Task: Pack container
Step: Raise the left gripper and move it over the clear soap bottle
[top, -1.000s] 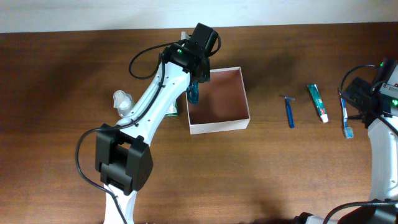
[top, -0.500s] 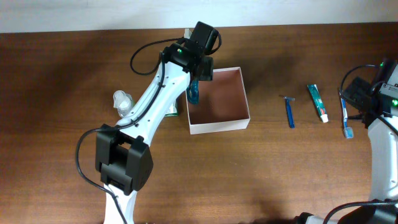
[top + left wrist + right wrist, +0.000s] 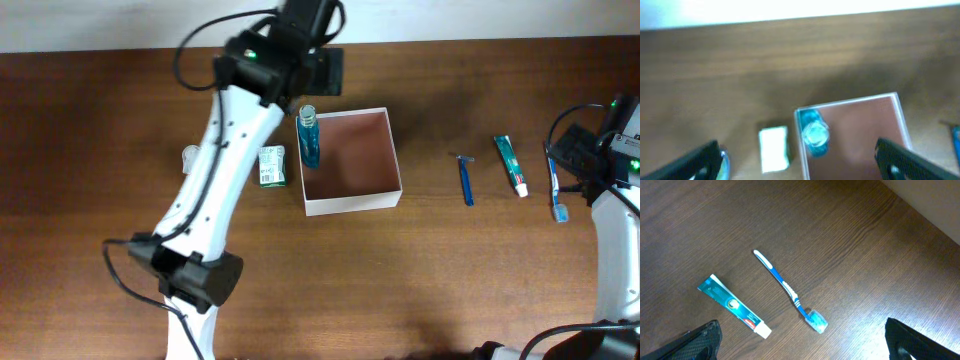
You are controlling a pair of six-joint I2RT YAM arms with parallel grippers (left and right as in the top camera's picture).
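The container, a white-walled box with a reddish-brown inside, sits mid-table. A clear bottle of blue liquid stands upright in its left back corner, touched by nothing. My left gripper hovers high above and behind it, open and empty. In the left wrist view the bottle and container lie far below my wide-apart left gripper. My right gripper is open and empty above a blue toothbrush and a toothpaste tube.
A green-and-white packet and a small clear item lie left of the container. To its right lie a blue razor, the toothpaste and the toothbrush, near my right arm.
My left gripper opened, let go of the bottle and rose up and back. The bottle now stands alone in the container's corner. The right arm has not moved.
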